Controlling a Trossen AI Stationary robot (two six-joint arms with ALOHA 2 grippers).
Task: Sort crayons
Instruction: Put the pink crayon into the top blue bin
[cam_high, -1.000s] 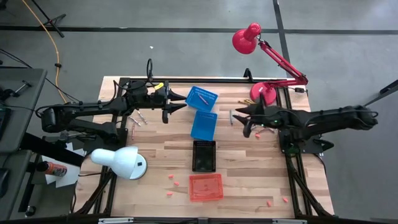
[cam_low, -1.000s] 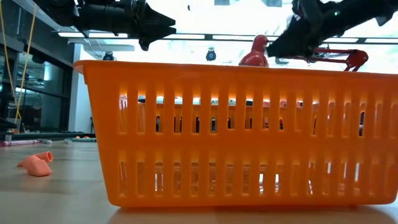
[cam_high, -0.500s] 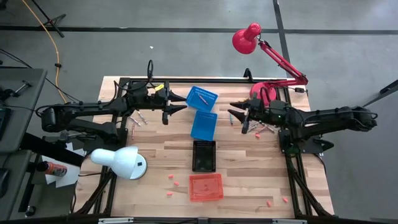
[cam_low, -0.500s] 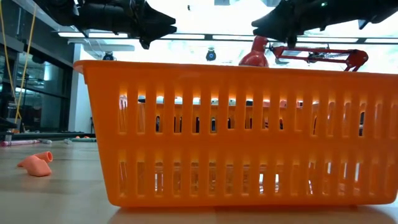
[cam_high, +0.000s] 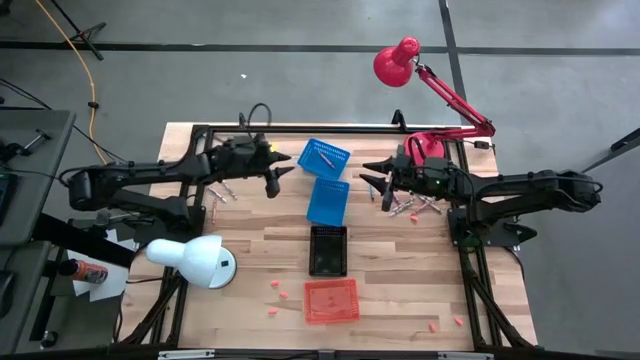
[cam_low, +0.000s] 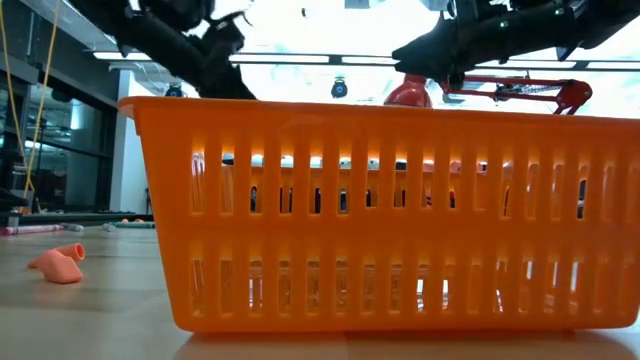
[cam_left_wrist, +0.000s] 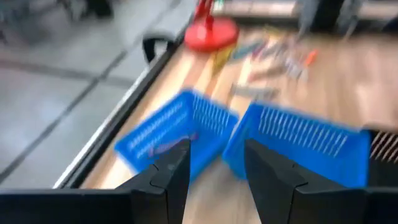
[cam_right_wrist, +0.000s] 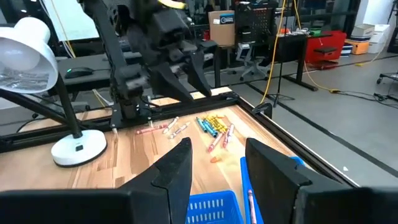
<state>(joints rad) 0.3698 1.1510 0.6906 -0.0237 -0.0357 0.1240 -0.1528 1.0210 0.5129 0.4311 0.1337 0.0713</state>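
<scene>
From above we see the left gripper (cam_high: 287, 172) and right gripper (cam_high: 372, 183) on either side of two blue baskets (cam_high: 326, 200), with crayons (cam_high: 420, 206) lying loose on the desk (cam_high: 260, 255) under both arms. Down low, an orange basket (cam_low: 380, 215) blocks our sight. In both wrist views the jaws stand apart with nothing between them; more crayons (cam_right_wrist: 214, 129) lie beyond.
</scene>
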